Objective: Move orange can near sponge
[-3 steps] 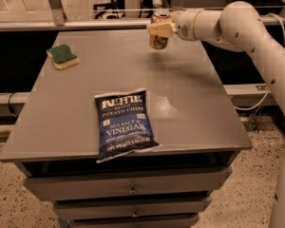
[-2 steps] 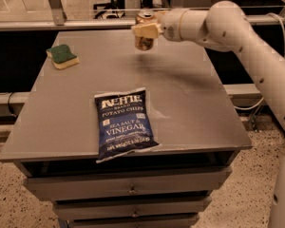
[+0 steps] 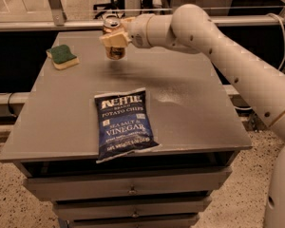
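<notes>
The orange can (image 3: 114, 51) is upright in my gripper (image 3: 113, 38), held a little above the far middle of the grey table (image 3: 190, 108). The gripper's cream fingers are shut around the can's upper half, below its silver top. The sponge (image 3: 62, 56), dark green on top with a pale yellow base, lies on the table's far left corner, to the left of the can with a gap of about a can's width between them. My white arm reaches in from the right.
A blue Kettle chip bag (image 3: 123, 123) lies flat near the table's front edge. The table sits on a drawer cabinet (image 3: 128, 189). A metal rail (image 3: 61, 25) runs behind the far edge. The floor (image 3: 232, 208) is speckled.
My gripper has carried the orange can leftward along the far side of the table, toward the sponge. The sponge and chip bag have not moved.
</notes>
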### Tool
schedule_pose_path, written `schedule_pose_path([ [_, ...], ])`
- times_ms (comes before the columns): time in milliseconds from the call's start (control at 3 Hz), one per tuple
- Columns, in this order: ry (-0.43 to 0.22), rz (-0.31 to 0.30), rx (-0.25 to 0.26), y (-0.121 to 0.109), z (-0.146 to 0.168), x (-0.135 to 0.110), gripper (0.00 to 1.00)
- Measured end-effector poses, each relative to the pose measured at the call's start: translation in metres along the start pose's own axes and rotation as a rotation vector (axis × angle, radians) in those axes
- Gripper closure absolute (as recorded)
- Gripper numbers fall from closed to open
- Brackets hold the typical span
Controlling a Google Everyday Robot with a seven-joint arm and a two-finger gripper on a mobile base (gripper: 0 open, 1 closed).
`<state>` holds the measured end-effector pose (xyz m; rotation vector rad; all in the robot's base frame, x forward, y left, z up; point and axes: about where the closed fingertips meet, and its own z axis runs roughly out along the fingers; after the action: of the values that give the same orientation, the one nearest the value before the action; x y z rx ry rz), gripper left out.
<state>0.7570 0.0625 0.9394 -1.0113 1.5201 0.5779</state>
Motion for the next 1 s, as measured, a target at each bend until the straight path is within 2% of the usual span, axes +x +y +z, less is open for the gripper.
schedule_pose_path([
  [333, 0.012, -0.014, -0.022, 0.02, 0.02, -0.001, 1.0],
  [667, 0.007, -0.014, -0.043, 0.035, 0.056, -0.001, 1.0],
  [1000, 0.001, -0.009, -0.057, 0.04, 0.074, -0.003, 1.0],
])
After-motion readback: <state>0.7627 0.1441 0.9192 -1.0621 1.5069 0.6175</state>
